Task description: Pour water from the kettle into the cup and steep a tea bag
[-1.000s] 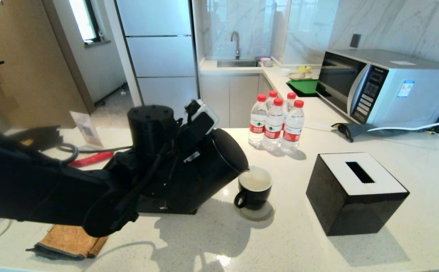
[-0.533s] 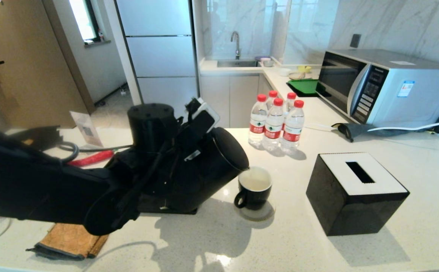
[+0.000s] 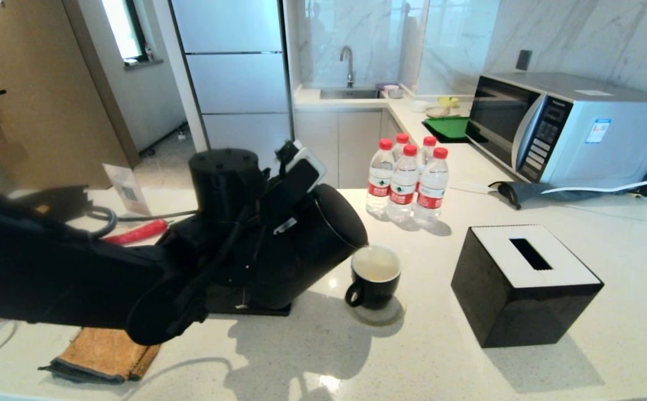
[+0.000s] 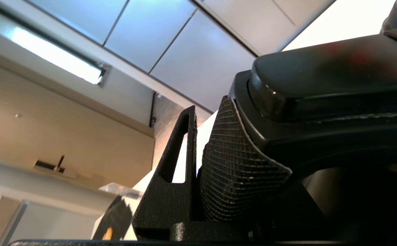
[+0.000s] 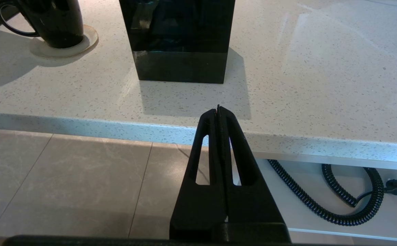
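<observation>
My left gripper [image 3: 285, 210] is shut on the handle of the black kettle [image 3: 306, 250] and holds it lifted and tilted to the right. Its spout [image 3: 363, 244] hangs over the rim of the cup [image 3: 375, 287]. The cup stands on a round coaster [image 3: 383, 317] and holds pale water [image 3: 377, 264]. In the left wrist view the left gripper [image 4: 207, 106] presses against the kettle's dark handle [image 4: 321, 82]. My right gripper [image 5: 218, 110] is shut and empty, parked near the counter's front edge; the cup [image 5: 54, 24] lies far from it. The tea bag is out of view.
A black tissue box [image 3: 524, 284] stands right of the cup. Several red-capped bottles [image 3: 407, 181] are behind it, and a microwave [image 3: 568, 128] is at the back right. The kettle's base plate [image 3: 245, 307] and a brown mat [image 3: 106, 356] lie under my left arm.
My left arm and the kettle have risen slightly, with the spout staying over the cup. The right arm has not moved.
</observation>
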`<state>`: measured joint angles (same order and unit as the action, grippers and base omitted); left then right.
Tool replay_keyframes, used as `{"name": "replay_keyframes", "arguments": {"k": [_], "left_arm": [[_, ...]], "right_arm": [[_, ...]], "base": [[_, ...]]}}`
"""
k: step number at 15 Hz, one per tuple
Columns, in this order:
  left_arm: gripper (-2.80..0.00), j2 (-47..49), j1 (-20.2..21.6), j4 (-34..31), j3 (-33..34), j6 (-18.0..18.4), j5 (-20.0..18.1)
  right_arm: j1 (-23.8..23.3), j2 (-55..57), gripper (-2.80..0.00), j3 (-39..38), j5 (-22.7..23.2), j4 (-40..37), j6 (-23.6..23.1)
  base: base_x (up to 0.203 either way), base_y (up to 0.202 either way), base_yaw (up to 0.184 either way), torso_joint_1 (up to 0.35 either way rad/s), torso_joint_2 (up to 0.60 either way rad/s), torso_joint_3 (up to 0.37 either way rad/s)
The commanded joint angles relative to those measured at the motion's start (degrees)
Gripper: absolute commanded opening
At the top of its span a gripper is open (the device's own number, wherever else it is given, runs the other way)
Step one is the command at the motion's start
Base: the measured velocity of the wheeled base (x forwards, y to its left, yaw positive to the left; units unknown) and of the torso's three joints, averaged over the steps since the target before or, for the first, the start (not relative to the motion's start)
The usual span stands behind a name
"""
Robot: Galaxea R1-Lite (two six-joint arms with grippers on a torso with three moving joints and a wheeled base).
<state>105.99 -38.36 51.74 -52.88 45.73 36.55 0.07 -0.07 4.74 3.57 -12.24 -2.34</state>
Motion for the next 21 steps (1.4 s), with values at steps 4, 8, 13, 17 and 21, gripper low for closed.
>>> {"name": "replay_keyframes", "arguments": {"k": [4, 8, 13, 17, 21], "left_arm": [[-2.80, 0.0, -1.5, 0.3, -0.2, 0.2, 0.9], [-2.80, 0.0, -1.6, 0.3, -0.6, 0.2, 1.5], [-2.80, -0.1, -1.6, 0.3, -0.6, 0.3, 1.9], [-2.80, -0.1, -1.6, 0.2, -0.6, 0.4, 1.9], [-2.80, -0.2, -1.5, 0.3, -1.1, 1.8, 1.9]], "right_arm": [[0.0, 0.1, -2.80, 0.0, 0.0, -0.1, 0.0], [0.0, 0.1, -2.80, 0.0, 0.0, -0.1, 0.0], [0.0, 0.1, -2.80, 0.0, 0.0, -0.1, 0.0], [0.0, 0.1, -2.80, 0.0, 0.0, -0.1, 0.0], [0.0, 0.1, -2.80, 0.0, 0.0, -0.1, 0.0]], "base": [[0.000, 0.000, 0.000, 0.000, 0.00, 0.000], [0.000, 0.000, 0.000, 0.000, 0.00, 0.000], [0.000, 0.000, 0.000, 0.000, 0.00, 0.000], [0.000, 0.000, 0.000, 0.000, 0.00, 0.000], [0.000, 0.000, 0.000, 0.000, 0.00, 0.000]]}}
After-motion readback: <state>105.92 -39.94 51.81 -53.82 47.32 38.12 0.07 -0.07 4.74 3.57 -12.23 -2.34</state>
